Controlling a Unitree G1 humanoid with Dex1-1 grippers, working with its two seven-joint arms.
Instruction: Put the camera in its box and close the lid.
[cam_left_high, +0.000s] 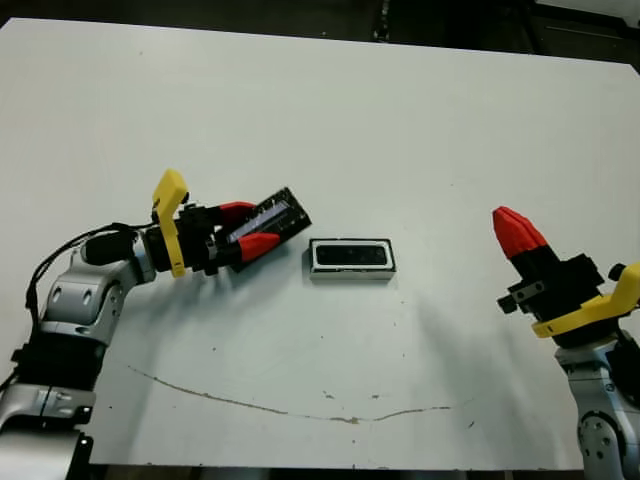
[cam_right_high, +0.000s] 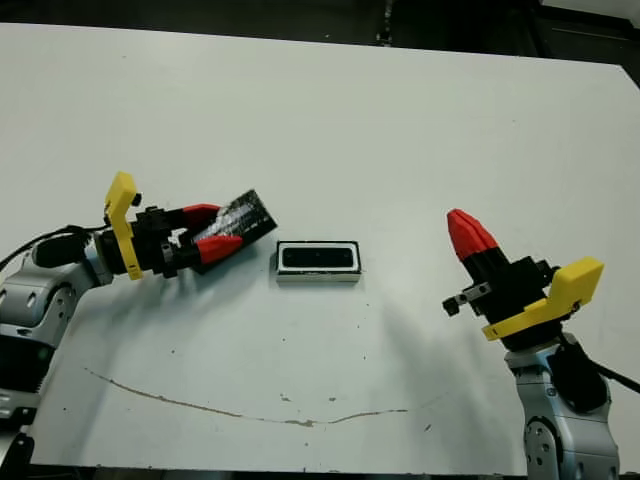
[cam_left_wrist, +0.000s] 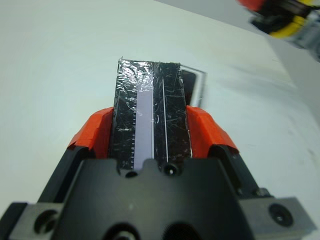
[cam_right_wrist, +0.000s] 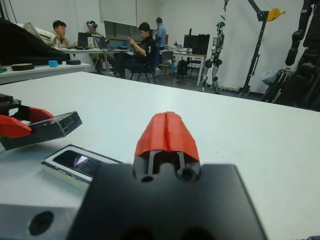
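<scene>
Closing was the step in hand: the slim black bar-shaped camera (cam_left_high: 352, 255) already lay inside the shallow silver-rimmed white box (cam_left_high: 351, 274) at mid-desk. The glossy black rectangular lid (cam_left_high: 272, 219) was clamped between the left gripper's (cam_left_high: 247, 227) fingers, tilted, just beside the box. The right gripper (cam_left_high: 508, 228), fingers pressed together and empty, was held well apart. Next, the lid needed levelling and aligning over the rim.
</scene>
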